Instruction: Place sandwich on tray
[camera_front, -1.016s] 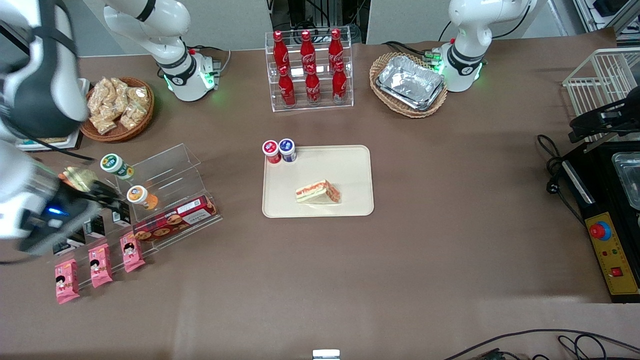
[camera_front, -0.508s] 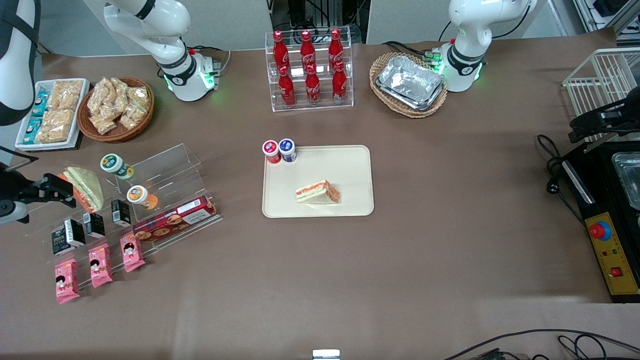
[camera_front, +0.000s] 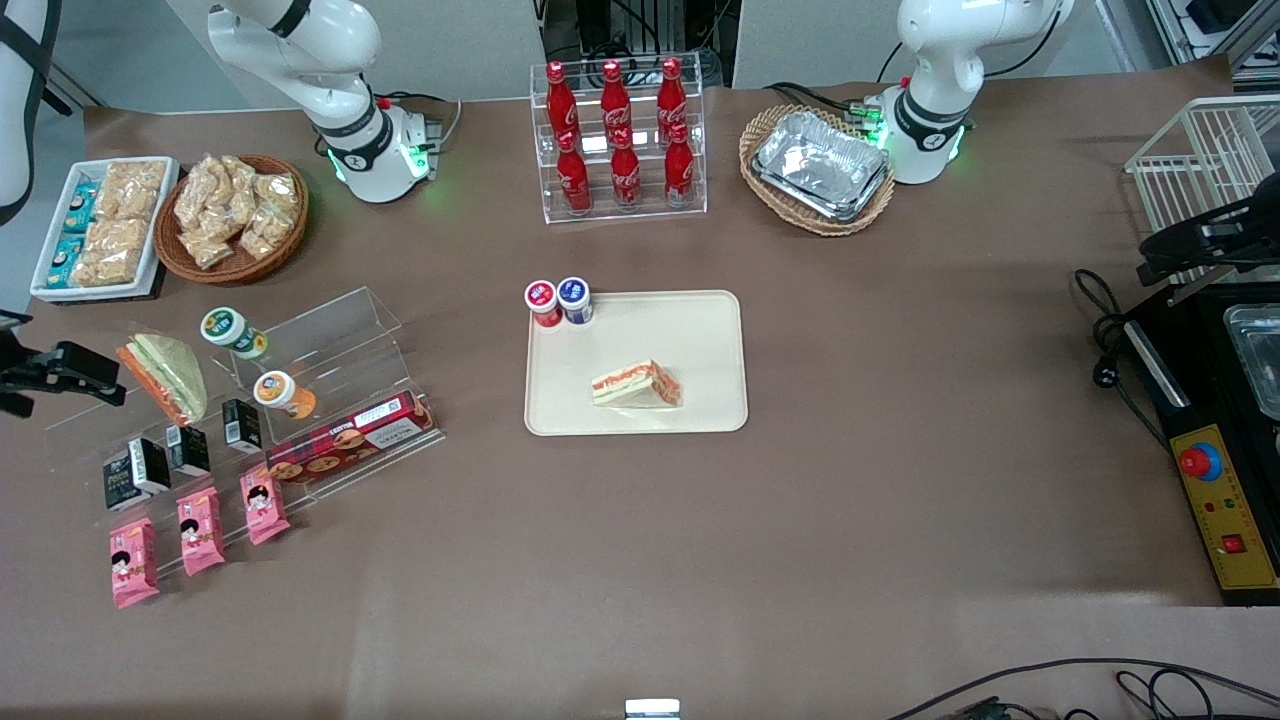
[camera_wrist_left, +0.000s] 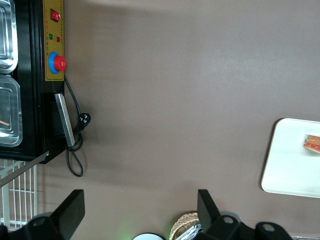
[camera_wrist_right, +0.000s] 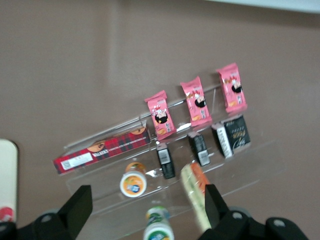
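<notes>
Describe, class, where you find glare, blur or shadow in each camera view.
Front view: sharp, glare on the foil trays; the sandwich on the tray casts hardly any shadow; the gripper sits at the frame's edge. Right wrist view: slightly blurred, acrylic rack glinting. Left wrist view: evenly lit, sharp.

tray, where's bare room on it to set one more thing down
The tray is bare between the two small jars at one corner and the sandwich, and along its edge toward the parked arm's end. The open gripper is far off by the crowded acrylic rack.
</notes>
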